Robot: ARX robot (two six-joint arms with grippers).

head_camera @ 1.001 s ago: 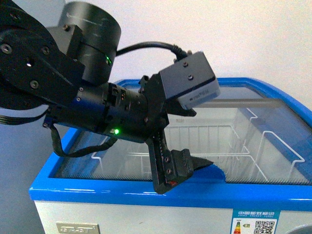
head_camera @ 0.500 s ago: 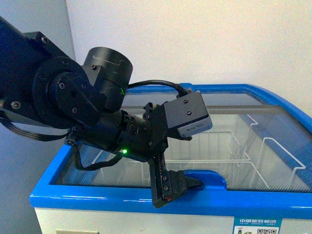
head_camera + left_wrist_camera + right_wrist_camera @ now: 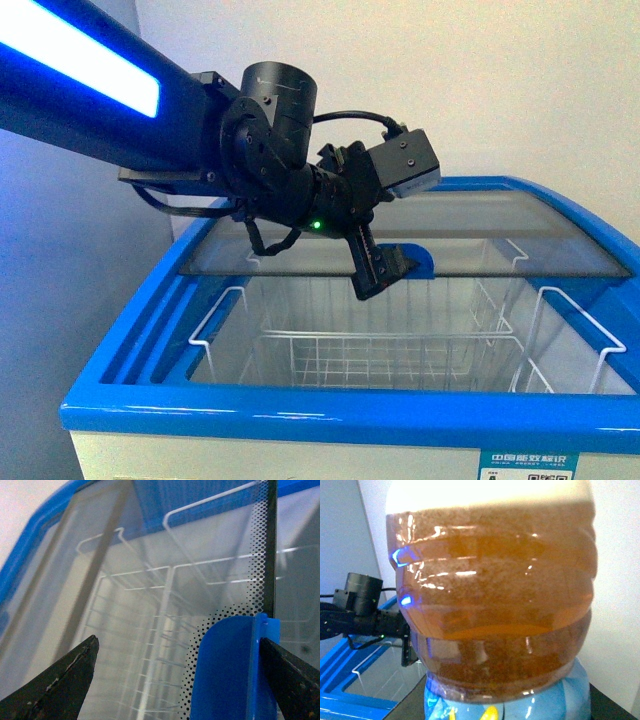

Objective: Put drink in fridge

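Bright, even room light; soft pictures.
A blue light strip (image 3: 75,55) on the left arm (image 3: 270,140) glows harshly, the fridge (image 3: 300,412) rim carries streaky glare, and the drink (image 3: 490,610), hard against the right wrist lens, burns out white above its liquid.

Fridge (image 3: 300,415) w/ wire baskets (image 3: 380,355) inside, glass lid (image 3: 520,235) over rear half.

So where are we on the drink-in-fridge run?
Done: the fridge is open, its glass lid sitting back and the wire basket exposed. In hand: the left end effector is open around the lid's blue handle; the drink fills the right wrist view, apparently held, not yet inside. Left: lower the drink into the basket and release.
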